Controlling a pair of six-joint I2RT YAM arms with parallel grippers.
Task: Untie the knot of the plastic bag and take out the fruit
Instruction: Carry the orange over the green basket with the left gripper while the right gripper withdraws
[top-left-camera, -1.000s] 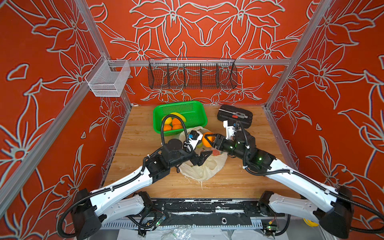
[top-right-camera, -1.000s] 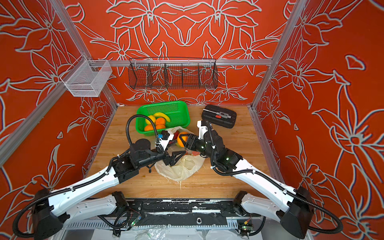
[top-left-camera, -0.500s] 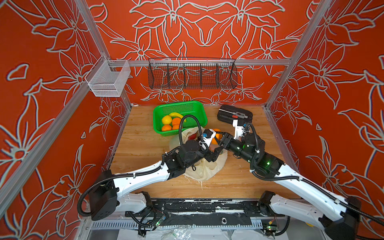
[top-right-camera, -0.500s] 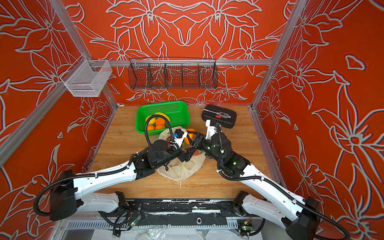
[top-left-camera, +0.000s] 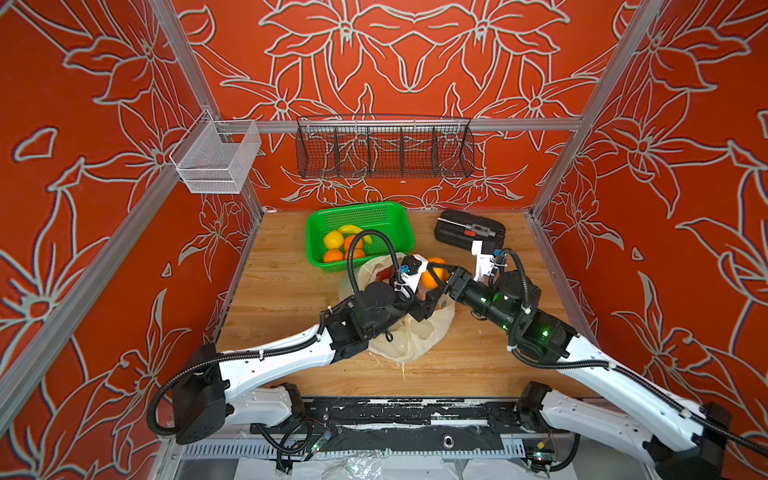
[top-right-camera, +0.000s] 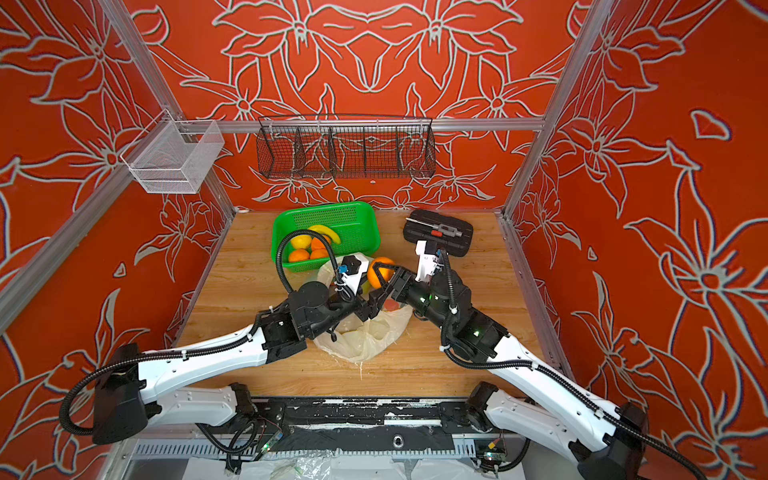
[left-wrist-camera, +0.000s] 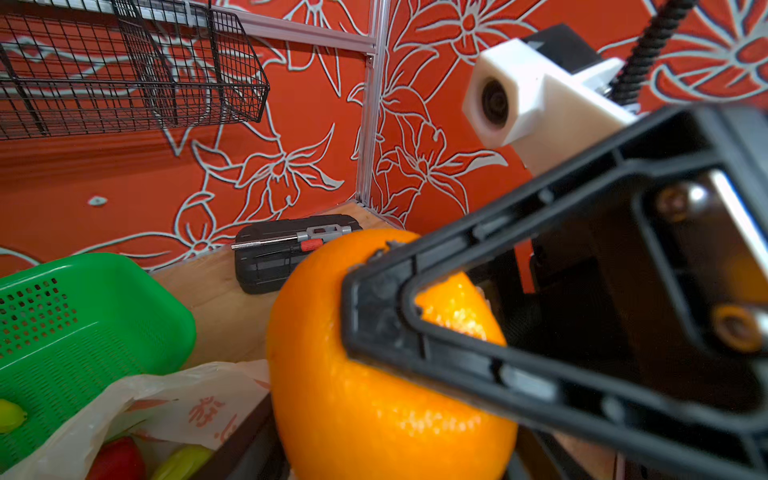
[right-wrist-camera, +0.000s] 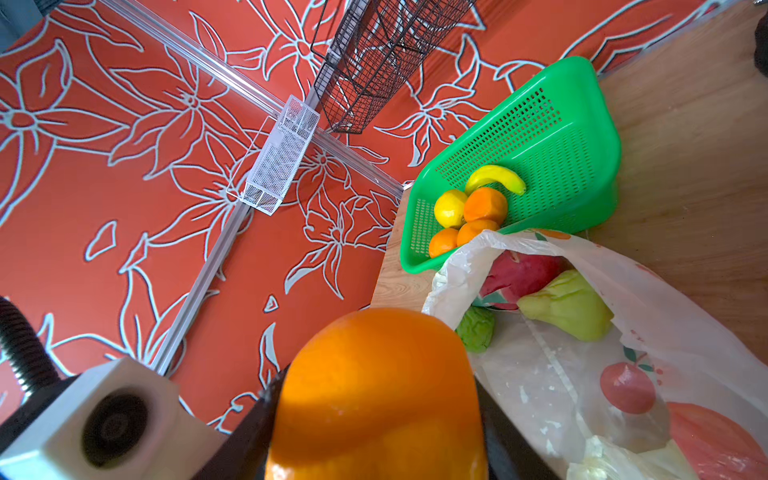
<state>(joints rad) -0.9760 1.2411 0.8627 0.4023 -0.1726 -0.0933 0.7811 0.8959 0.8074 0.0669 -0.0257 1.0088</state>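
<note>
Right arm stretched low, right gripper (top-left-camera: 434, 276) clamped on orange (top-right-camera: 384, 269) over bag (top-left-camera: 411, 340) | left gripper (top-left-camera: 432, 299) just beside, jaw width unclear | right wrist view shows dragon fruit (right-wrist-camera: 519, 274) plainly inside bag, top views barely

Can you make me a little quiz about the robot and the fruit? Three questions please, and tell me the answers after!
1. True or false: the right hand grips an orange.
2. Where is the banana? A: on the wire shelf. B: in the green basket. C: on the black case.
3. Count them: how many oranges lie in the green basket?

Key: 1 true. 2 B. 3 three.
</note>
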